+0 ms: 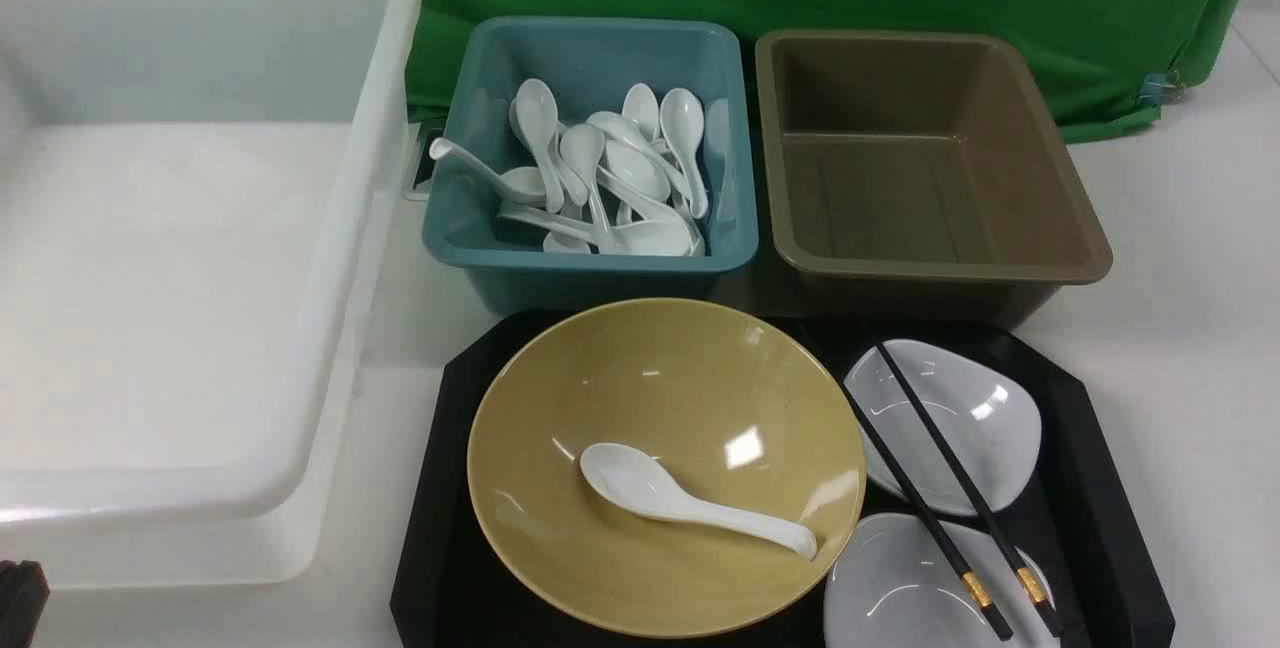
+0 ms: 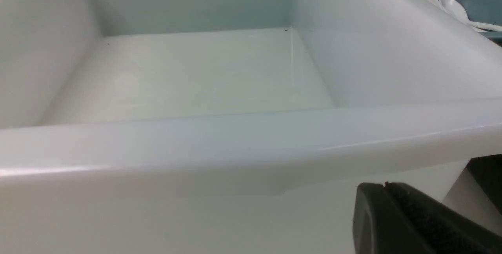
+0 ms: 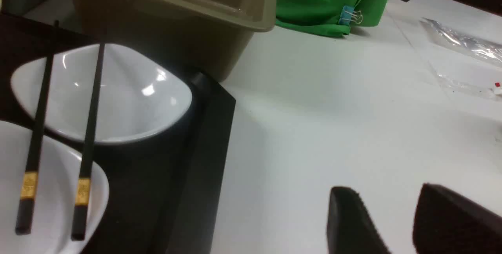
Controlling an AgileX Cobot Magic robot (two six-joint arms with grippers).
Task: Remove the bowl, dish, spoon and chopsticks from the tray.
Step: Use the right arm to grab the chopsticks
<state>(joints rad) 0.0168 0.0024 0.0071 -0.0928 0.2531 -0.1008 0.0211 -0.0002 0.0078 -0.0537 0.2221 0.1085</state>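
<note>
Black plastic tray (image 1: 1095, 488), rectangular with cut corners, sits on the white tabletop (image 3: 333, 120) nearest the robot. These items are on it:

- Glossy mustard-yellow wide shallow bowl (image 1: 700, 378): on the tray's left part, upright.
- White ceramic soup spoon (image 1: 690, 503): lies inside the bowl, scoop to the left, handle pointing right toward the rim.
- Pair of thin black chopsticks with gold bands (image 3: 91, 128): side by side, bridging two small white dishes, far one (image 1: 990, 418) and near one (image 1: 885, 593), on the tray's right part.

Behind the tray:
- Teal plastic tub (image 1: 590, 53) holding many white spoons.
- Brown plastic tub (image 1: 930, 158), just beside the teal one.
- Large translucent white bin (image 1: 200, 228), to the left.

Left gripper (image 2: 386, 185): jaws pressed together, nothing between, just outside the white bin's near wall.

Right gripper (image 3: 400, 222): jaws apart, gap bare, over the tabletop to the right of the tray.
</note>
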